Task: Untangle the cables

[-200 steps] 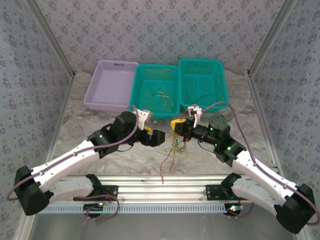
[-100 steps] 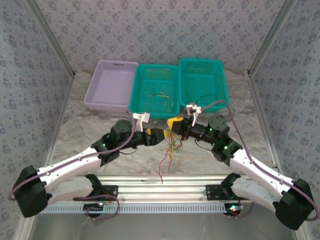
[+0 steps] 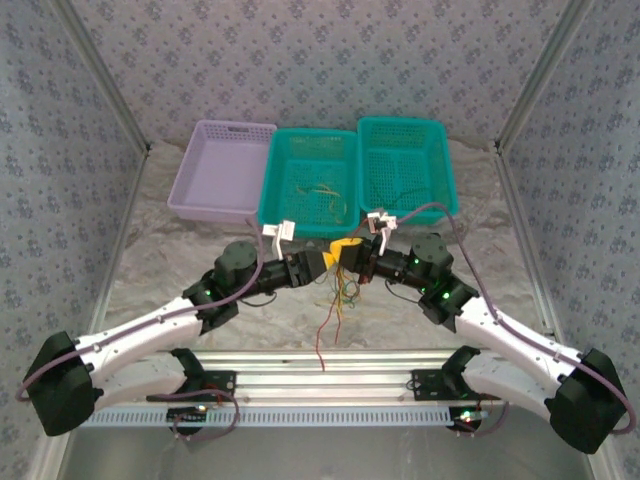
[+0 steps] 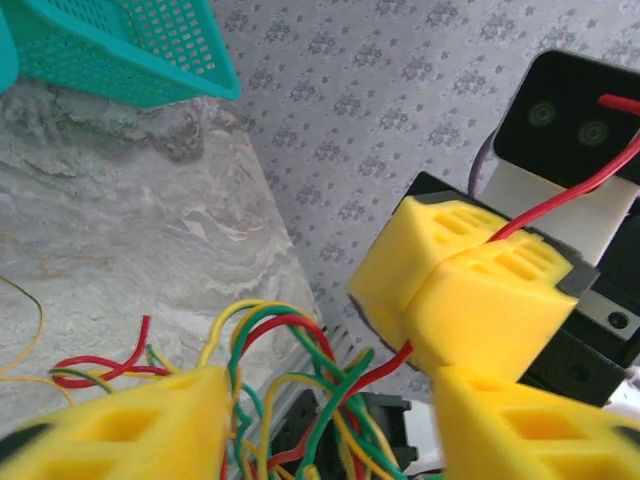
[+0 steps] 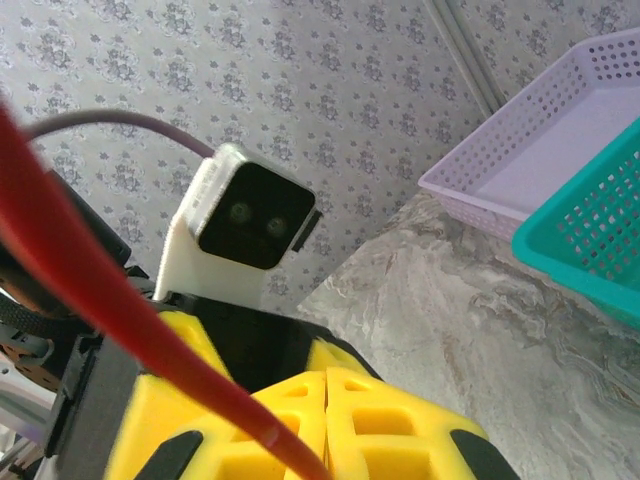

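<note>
While right hand (image 3: 358,258) grips cables (image 3: 341,290): three baskets (image 3: 315,131) behind.

Three baskets (image 3: 310,132) on marbled table (image 3: 150,270)

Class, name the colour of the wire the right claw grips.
Red. The wire shows best in the right wrist view, pinched in the right claw.

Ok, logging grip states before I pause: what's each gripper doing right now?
Left gripper: open, jaws either side of the tangled cables.
Right gripper: closed on a red cable.
</note>
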You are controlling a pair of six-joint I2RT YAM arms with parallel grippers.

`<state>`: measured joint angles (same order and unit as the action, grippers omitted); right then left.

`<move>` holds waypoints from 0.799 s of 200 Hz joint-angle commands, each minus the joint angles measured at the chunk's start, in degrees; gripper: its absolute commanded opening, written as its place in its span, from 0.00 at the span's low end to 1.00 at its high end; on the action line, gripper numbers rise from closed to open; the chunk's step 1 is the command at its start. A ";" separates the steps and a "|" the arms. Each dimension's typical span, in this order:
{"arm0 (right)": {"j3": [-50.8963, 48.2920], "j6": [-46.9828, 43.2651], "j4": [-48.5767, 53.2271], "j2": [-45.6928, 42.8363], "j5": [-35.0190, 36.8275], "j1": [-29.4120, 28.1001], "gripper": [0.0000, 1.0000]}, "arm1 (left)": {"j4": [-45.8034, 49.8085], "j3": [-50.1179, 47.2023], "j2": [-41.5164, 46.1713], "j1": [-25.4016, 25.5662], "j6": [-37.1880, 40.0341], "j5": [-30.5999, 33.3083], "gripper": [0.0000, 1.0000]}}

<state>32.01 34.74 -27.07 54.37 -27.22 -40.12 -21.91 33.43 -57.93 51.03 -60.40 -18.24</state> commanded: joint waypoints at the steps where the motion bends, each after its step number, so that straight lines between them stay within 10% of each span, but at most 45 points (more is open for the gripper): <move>1: 0.33 -0.19 -0.78 -0.97 0.81 -0.05 0.00 | 4.68 -1.11 4.90 0.16 1.74 0.00 0.80; 36: 0.73 -0.38 -0.52 -1.87 1.25 0.07 0.00 | 10.04 -2.86 10.67 -1.01 2.97 1.29 0.89; 160: 1.91 -0.53 -3.28 1.04 2.41 -2.31 0.00 | -8.65 -6.78 4.80 0.84 -6.55 -1.93 0.71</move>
<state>32.08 34.70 -27.33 54.50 -26.13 -41.36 -23.86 27.46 -53.67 50.81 -64.49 -19.57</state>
